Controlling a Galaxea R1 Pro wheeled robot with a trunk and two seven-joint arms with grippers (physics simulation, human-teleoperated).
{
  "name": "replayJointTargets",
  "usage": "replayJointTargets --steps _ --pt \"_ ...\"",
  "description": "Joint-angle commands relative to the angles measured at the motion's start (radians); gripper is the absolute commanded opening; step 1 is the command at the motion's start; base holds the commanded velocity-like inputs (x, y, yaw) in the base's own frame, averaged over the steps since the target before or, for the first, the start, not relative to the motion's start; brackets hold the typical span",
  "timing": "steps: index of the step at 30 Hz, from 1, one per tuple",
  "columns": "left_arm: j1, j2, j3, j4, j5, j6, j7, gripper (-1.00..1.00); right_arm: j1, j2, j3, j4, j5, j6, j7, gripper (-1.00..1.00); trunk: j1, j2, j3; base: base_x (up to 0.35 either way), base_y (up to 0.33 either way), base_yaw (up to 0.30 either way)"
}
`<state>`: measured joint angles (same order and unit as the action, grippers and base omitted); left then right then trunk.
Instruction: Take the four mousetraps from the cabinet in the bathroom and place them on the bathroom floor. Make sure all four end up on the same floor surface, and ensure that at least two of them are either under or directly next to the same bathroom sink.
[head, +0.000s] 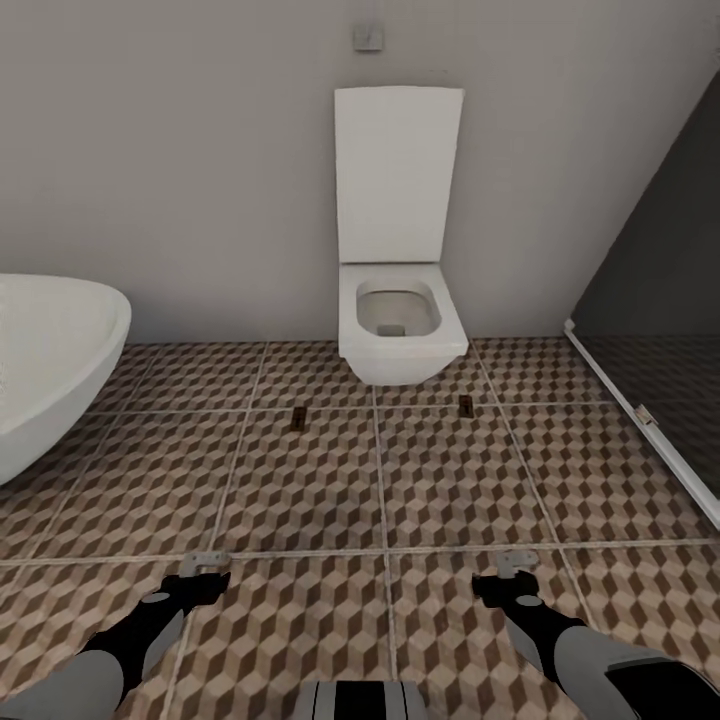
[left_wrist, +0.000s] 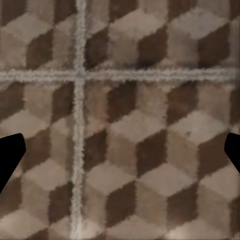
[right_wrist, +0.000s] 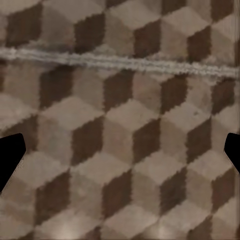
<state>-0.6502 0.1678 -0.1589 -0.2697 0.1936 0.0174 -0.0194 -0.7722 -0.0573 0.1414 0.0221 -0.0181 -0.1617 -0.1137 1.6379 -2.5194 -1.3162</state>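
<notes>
Two mousetraps lie flat on the bathroom floor (head: 300, 500) in front of the toilet: one mousetrap (head: 298, 420) left of the bowl, the other mousetrap (head: 466, 405) at its right front corner. My left gripper (head: 205, 563) and right gripper (head: 517, 563) hang low at the near edge of the head view, well short of both traps. The left gripper (left_wrist: 120, 155) is open over bare tile. My right gripper (right_wrist: 120, 155) is open too, with nothing between its fingers. The cabinet and the sink are out of view.
A white wall-hung toilet (head: 400, 330) stands straight ahead against the grey wall. A white oval bathtub (head: 50, 360) bulges in from the left. A dark glass shower screen (head: 650, 330) with a white bottom rail closes off the right side.
</notes>
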Motion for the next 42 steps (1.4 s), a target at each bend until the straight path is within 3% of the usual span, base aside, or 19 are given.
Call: replayJointTargets --steps 1,24,42 --pt "0.0 0.001 -0.008 -0.001 0.011 0.002 -0.001 1.0 -0.001 0.0 0.007 0.002 -0.002 -0.004 -0.004 1.0 -0.001 0.0 0.003 0.0 0.0 0.0" --pt "0.0 0.002 -0.006 0.0 0.013 0.002 -0.002 1.0 -0.001 0.001 0.007 0.002 -0.002 -0.004 -0.005 1.0 -0.011 0.005 0.092 0.0 0.0 0.0" --pt "0.0 0.002 -0.004 -0.001 0.012 -0.006 0.001 1.0 -0.001 0.001 0.007 0.002 -0.002 -0.004 -0.005 1.0 -0.011 0.005 0.092 0.0 0.0 0.0"
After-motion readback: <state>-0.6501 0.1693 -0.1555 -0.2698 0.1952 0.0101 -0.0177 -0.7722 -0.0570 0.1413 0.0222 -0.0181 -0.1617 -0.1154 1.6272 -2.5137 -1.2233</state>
